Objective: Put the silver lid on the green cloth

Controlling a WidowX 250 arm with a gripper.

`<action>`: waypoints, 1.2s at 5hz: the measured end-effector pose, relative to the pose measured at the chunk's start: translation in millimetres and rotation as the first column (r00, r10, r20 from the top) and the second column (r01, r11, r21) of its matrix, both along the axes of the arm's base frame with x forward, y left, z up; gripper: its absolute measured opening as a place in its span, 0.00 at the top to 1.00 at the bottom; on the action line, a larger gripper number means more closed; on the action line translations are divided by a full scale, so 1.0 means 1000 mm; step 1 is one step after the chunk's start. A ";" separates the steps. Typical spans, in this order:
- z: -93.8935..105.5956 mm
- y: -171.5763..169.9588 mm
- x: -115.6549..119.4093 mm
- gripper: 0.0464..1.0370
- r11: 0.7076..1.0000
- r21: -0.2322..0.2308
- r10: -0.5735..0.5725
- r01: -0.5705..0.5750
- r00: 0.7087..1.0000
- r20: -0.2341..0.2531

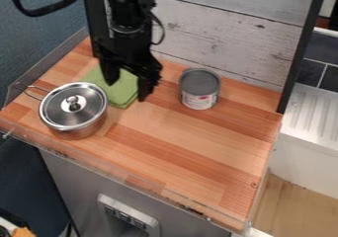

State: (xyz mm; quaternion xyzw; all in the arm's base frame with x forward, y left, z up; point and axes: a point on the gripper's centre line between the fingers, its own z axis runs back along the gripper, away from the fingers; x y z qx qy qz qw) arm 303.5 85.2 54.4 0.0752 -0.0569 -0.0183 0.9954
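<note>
Camera view puts my gripper (127, 90) in the upper left of the frame, pointing down over the green cloth (121, 94), its two fingers spread, with part of the cloth visible between them. Whether my fingertips touch the cloth or the wood, I cannot tell. Just beside the cloth, toward the left edge of the frame, the silver lid (59, 111) lies on the metal pot (84, 129), its round knob (73, 102) facing up; a wire handle (29, 90) juts from the pot's upper-left side. To the right of my gripper, apart from it and near the upper middle of the frame, a grey can (198, 85) stands upright. All of this is on the striped wooden tabletop (191, 142). Behind, pale weathered boards (218, 33) stretch across the top, a dark blue wall (39, 43) fills the upper left, and a white ribbed surface (310, 112) lies at the right edge.
</note>
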 end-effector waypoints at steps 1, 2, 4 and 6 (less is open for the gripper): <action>0.003 0.022 -0.012 0.04 0.999 0.017 0.039 -0.039 0.999 -0.001; -0.004 0.039 -0.025 0.04 0.996 0.013 0.086 -0.086 0.996 -0.012; -0.019 0.059 -0.042 0.10 0.988 -0.007 0.156 -0.157 0.987 -0.043; -0.026 0.066 -0.038 0.62 0.986 -0.023 0.163 -0.164 0.985 -0.050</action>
